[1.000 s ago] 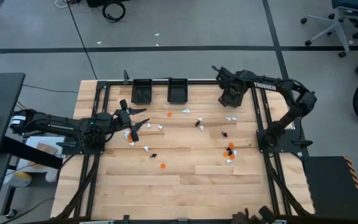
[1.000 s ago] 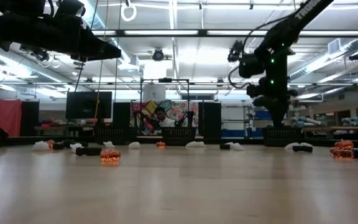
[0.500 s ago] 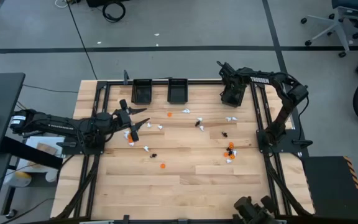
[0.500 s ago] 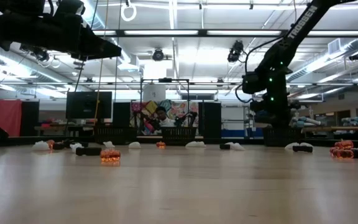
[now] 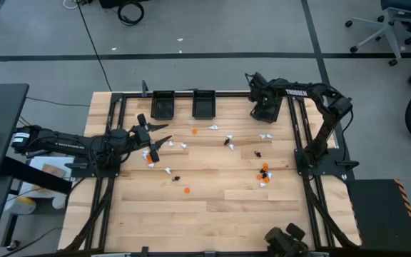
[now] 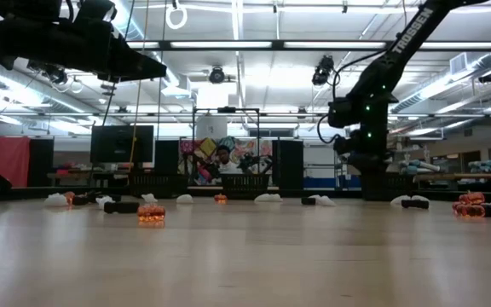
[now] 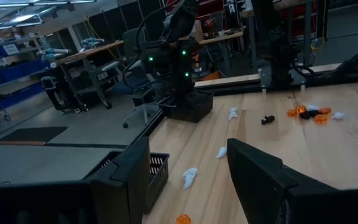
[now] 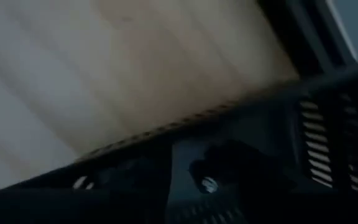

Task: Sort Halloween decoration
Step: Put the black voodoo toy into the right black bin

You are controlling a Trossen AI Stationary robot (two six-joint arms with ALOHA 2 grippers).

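Note:
The Halloween decoration lies scattered on the wooden table as tiny trinkets: orange ones (image 5: 195, 131) (image 5: 186, 190), white ones (image 5: 211, 127) (image 5: 265, 135), black ones (image 5: 258, 153) and a mixed cluster (image 5: 264, 173). My right gripper (image 5: 261, 106) points steeply down over the black bin (image 7: 188, 106) at the table's far right; the right wrist view shows that bin's slatted wall (image 8: 328, 143) close up. My left gripper (image 5: 164, 134) hangs level and open over the table's left part, above a few white trinkets (image 5: 150, 153), with nothing between its fingers.
Two more black bins (image 5: 163, 105) (image 5: 203, 104) stand side by side at the far edge. Black frame rails (image 5: 302, 132) run along the table's sides. The near half of the table (image 5: 212, 214) is bare wood. A person shows far off in the room (image 6: 222, 159).
My right gripper has sunk toward the bin at the table's far right, rolling about its own line as it went. The left arm and the trinkets have stayed where they were.

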